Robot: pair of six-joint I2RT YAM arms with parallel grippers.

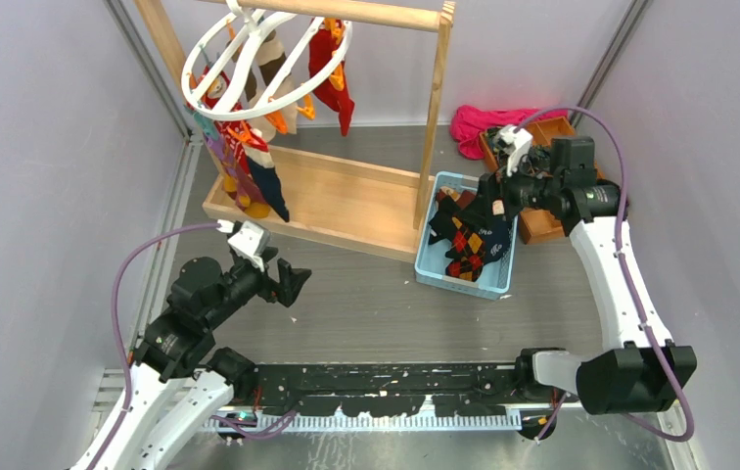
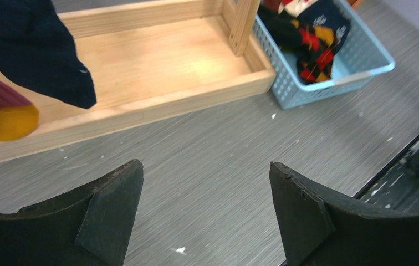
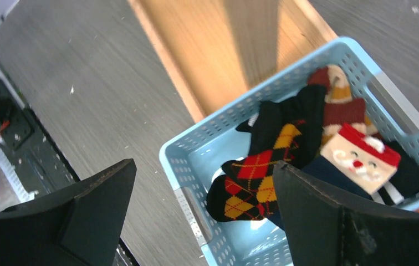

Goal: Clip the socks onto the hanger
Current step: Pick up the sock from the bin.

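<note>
Socks (image 1: 467,240), argyle one on top, lie piled in blue basket (image 1: 432,272); right claw (image 1: 495,203) hovers just above basket, fingers spread, empty; white clip hanger (image 1: 254,54) w/ clipped socks (image 1: 249,166) hangs on wooden rack (image 1: 346,201) left of basket; left claw (image 1: 286,284) further left over table (image 1: 366,304), also released, holding nothing.
</note>
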